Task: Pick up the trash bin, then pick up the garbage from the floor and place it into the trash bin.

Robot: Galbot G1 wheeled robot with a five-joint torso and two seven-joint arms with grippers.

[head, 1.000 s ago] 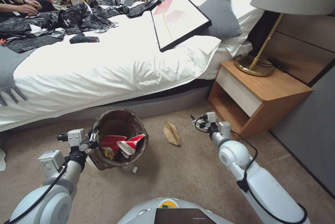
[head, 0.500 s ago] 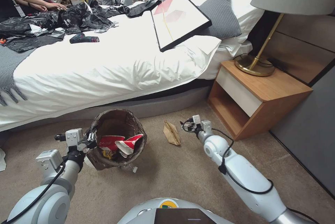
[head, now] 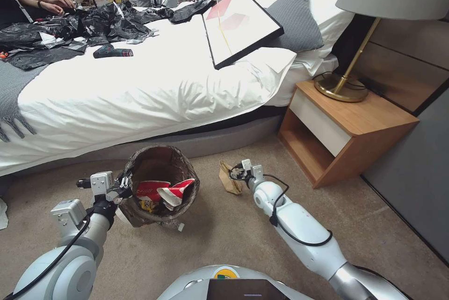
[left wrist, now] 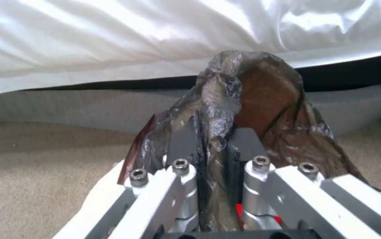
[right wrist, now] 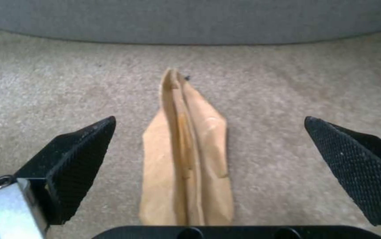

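The bed (head: 140,89) with its white cover fills the far side of the scene, and a wooden nightstand (head: 346,136) stands to its right with a brass-footed lamp (head: 346,80) on top. In front of them lies the tan carpeted floor (head: 224,234).

The trash bin (head: 159,185) sits tilted near the foot of the bed frame, its dark brown bag folded over the rim, with crushed red-and-white paper cups (head: 163,191) inside. The left tool (head: 122,186) is clamped on the bin's near-left rim; in the left wrist view its black fingers (left wrist: 183,142) pinch the bunched bag liner (left wrist: 243,99) between them.

To the bin's right, a flat brown paper bag (head: 230,179) lies on the carpet. The right tool (head: 236,173) is moving down toward that bag, jaws spread wide. In the right wrist view the two textured pads (right wrist: 84,159) stand well apart on either side of the bag (right wrist: 190,166), not touching it.
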